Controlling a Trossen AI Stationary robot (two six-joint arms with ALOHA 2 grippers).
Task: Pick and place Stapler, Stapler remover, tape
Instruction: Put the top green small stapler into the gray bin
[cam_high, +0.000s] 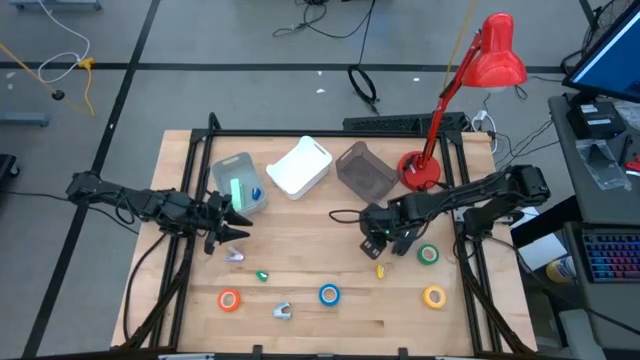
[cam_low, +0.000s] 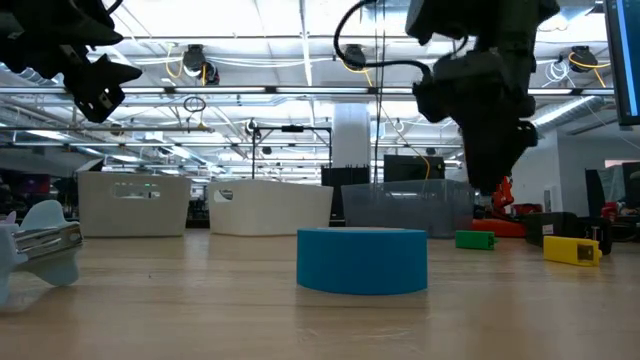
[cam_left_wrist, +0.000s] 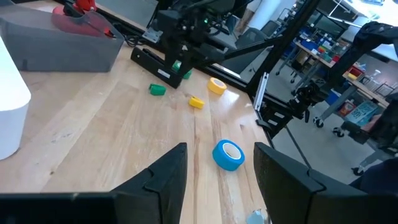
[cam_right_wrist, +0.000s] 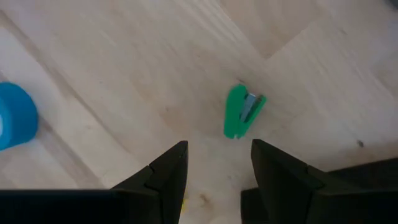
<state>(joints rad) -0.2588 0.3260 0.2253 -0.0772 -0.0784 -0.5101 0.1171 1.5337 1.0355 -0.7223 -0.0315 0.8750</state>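
Note:
A small green stapler (cam_right_wrist: 242, 112) lies flat on the wooden table (cam_high: 330, 240). My right gripper (cam_right_wrist: 219, 144) hangs above it, open and empty, pointing steeply down; in the low view the gripper (cam_low: 495, 185) stands clear over the stapler (cam_low: 475, 240). A yellow stapler (cam_high: 380, 270) lies just nearer. Tape rolls lie flat: blue (cam_high: 329, 294), orange (cam_high: 230, 299), green (cam_high: 429, 254), yellow (cam_high: 434, 296). A pale blue stapler remover (cam_high: 282, 311) rests near the front edge. My left gripper (cam_high: 232, 232) waits raised at the left, open and empty.
At the back stand a clear bin (cam_high: 238, 183), a white bin (cam_high: 300, 165), a grey bin (cam_high: 365, 170) and a red desk lamp (cam_high: 420, 170). A silvery piece (cam_high: 235, 255) and a small green piece (cam_high: 262, 276) lie near my left gripper.

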